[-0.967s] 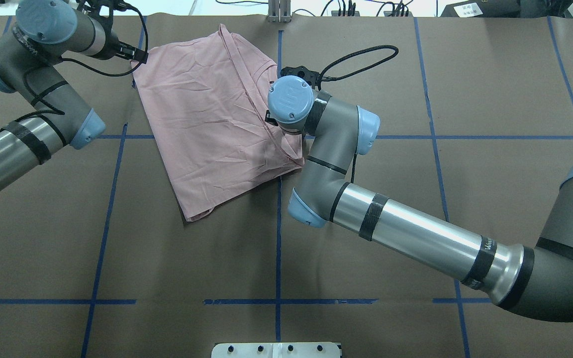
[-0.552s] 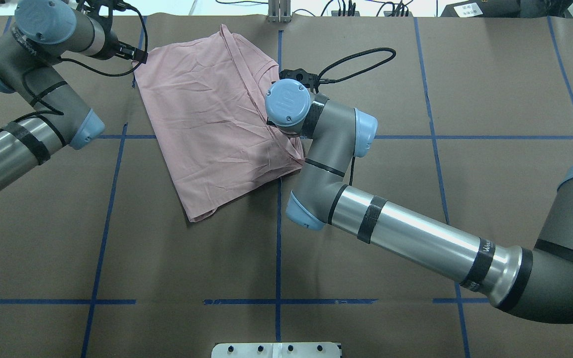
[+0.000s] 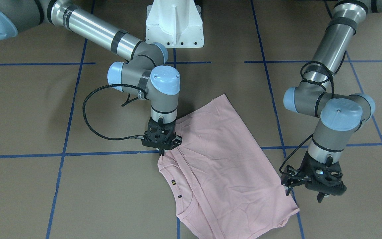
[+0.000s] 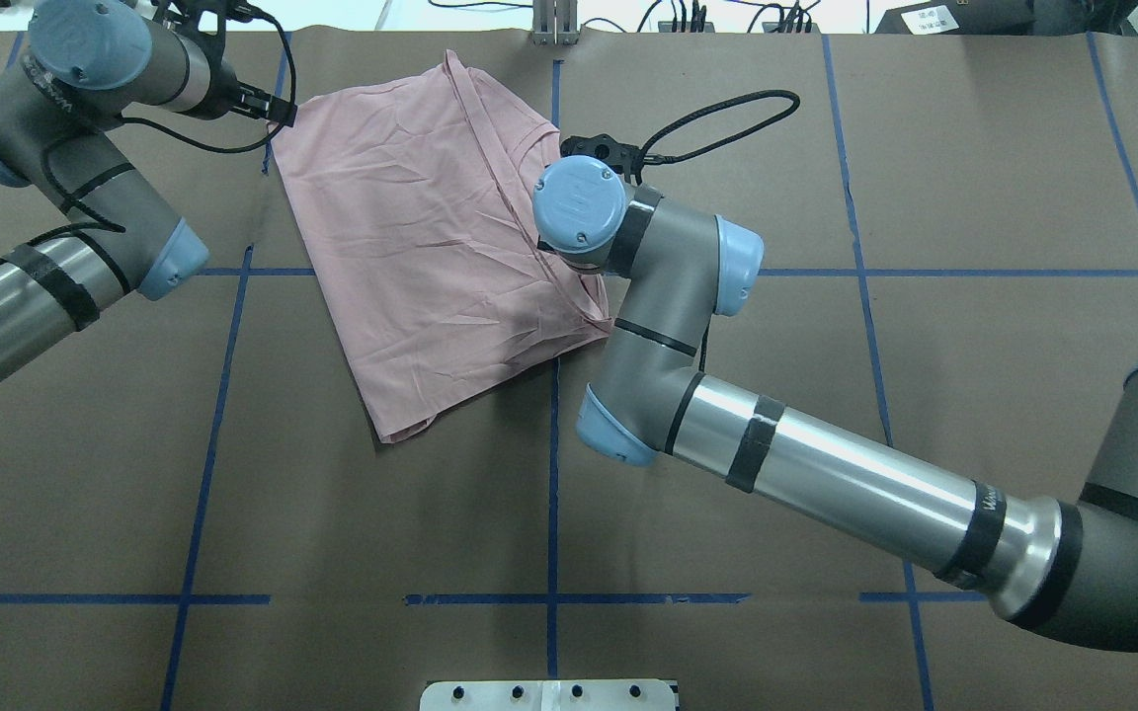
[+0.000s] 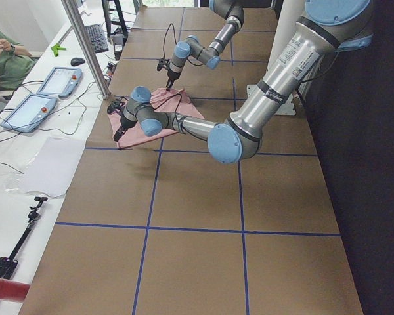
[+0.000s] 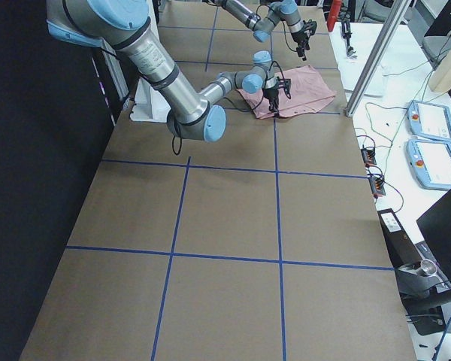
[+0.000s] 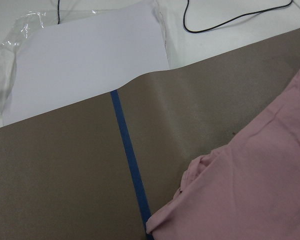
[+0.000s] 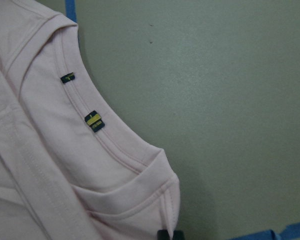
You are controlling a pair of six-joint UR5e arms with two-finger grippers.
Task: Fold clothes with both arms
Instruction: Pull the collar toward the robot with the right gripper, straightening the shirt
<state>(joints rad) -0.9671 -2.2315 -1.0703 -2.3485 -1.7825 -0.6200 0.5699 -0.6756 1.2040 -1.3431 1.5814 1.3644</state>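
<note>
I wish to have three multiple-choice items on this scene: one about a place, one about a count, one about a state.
1. The right pincer is A. at the shirt's edge near the collar; B. on the white base; C. beside the left arm.
2. Dark tags on the collar: A. none; B. two; C. five.
3. The shirt is A. hanging from both pincers; B. rolled up; C. folded, lying flat.
Answers: 1 A, the front view shows it there. 2 B, the right wrist view shows two. 3 C, one half lies over the other.
</note>
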